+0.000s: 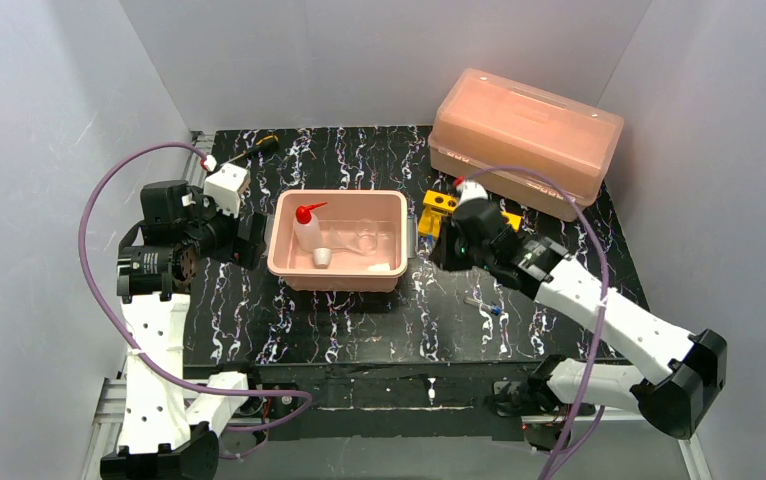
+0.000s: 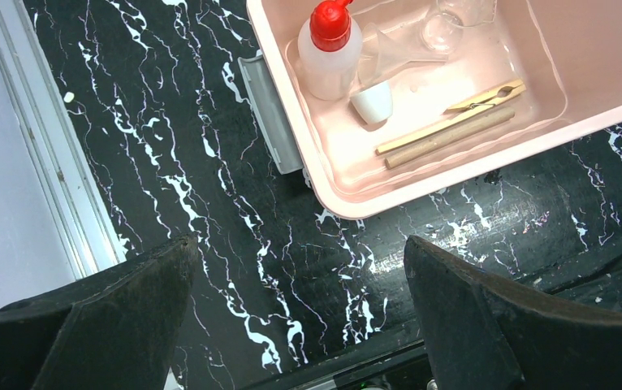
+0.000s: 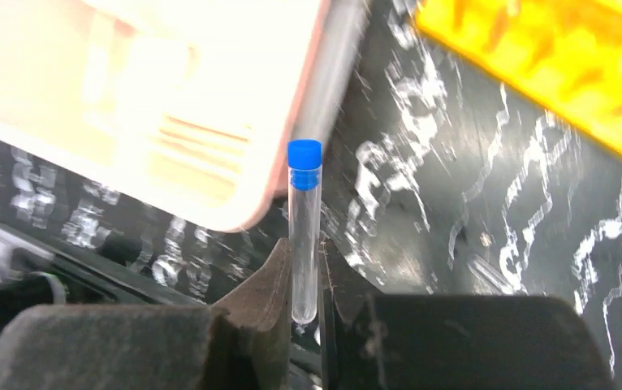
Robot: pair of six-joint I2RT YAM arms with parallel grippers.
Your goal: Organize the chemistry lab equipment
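Observation:
A shallow pink tray [image 1: 391, 205] holds the white squeeze bottle with red nozzle [image 1: 306, 228], the tiny white cup [image 1: 321, 257], the glass beaker [image 1: 364, 236] and the wooden clamps [image 2: 454, 126]. My right gripper [image 3: 306, 276] is shut on a blue-capped clear tube [image 3: 304, 219], held upright just right of the tray, near the yellow holed rack [image 1: 439, 210]. Another tube [image 1: 485, 304] lies on the table in front of the right arm. My left gripper [image 2: 300, 284] is open and empty, over the table left of the tray.
The big translucent pink lidded box [image 1: 524, 140] stands at the back right, behind the rack. White walls close in the black marbled table on three sides. The tray has a grey handle [image 2: 269, 114] on its left end.

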